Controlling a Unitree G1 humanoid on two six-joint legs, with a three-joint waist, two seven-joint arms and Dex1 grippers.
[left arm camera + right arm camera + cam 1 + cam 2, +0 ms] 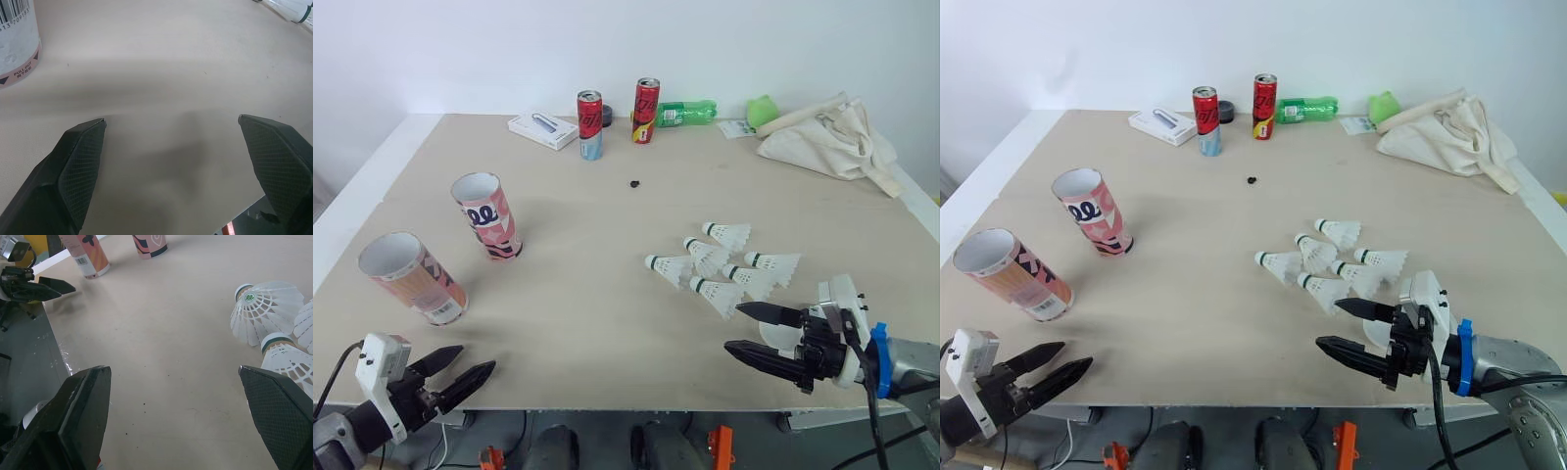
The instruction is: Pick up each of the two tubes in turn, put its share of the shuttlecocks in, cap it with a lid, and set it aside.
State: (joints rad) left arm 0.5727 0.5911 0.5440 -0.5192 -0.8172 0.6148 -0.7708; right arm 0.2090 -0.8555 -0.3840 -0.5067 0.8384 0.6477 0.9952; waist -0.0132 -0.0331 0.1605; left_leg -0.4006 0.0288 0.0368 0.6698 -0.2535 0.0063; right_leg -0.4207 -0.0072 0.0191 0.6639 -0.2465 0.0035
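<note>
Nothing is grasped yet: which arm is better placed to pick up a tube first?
Left. The left gripper hangs open just short of the nearer tube, with the second tube beyond it. The right gripper, also open, sits by the shuttlecocks, far across from both tubes.

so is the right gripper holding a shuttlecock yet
No, the right gripper is open and empty, and the shuttlecocks all lie loose on the table.

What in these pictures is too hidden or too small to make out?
The speck mid-table, head views: too small to identify.
The dark object behind a can, head views: partly hidden by it.
The near tube, left wrist view: cut off by the edge.
</note>
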